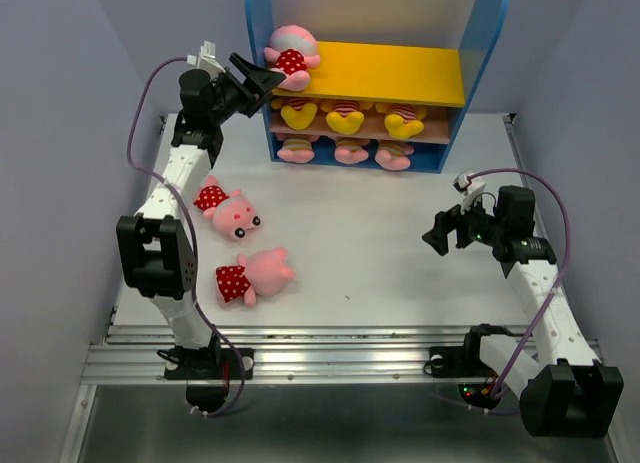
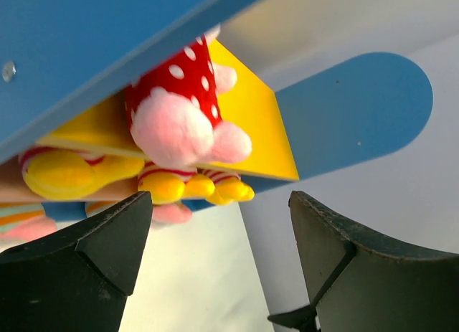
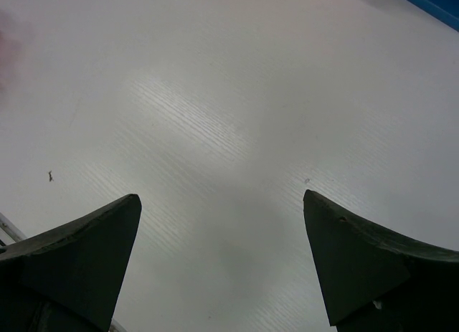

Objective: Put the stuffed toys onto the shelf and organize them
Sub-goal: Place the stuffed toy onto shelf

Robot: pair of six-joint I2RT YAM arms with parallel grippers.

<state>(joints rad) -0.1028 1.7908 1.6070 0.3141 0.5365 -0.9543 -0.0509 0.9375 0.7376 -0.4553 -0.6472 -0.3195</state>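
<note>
shelf (image 1: 257, 33): stands at the far edge of the table (image 1: 380, 243), tall blue side panels, open front facing the arms
yellow upper board (image 1: 400, 73): one pig in a red dotted outfit (image 1: 291, 53) at its left end, feet over the front edge; bare yellow surface from the pig to the right panel
brown middle board (image 1: 445, 133): three yellow bears (image 1: 346, 116) in a row, feet forward, filling its width
blue base (image 1: 440, 163): three pink pigs in tan-striped shirts (image 1: 350, 151) side by side
on the table: two more dotted pigs, the far pig (image 1: 228, 209) beside the left arm's forearm, the near pig (image 1: 252, 275) just below it, apart from each other
left gripper (image 1: 272, 81): jaws wide, holding nothing, just in front of the shelved pig, close to the shelf's left panel; the wrist view shows the pig above the gap
right gripper (image 1: 437, 233): jaws wide, nothing between them, over bare table on the right, well apart from shelf and toys
open room: broad bare tabletop between the shelf front, the two loose pigs and the right arm
</note>
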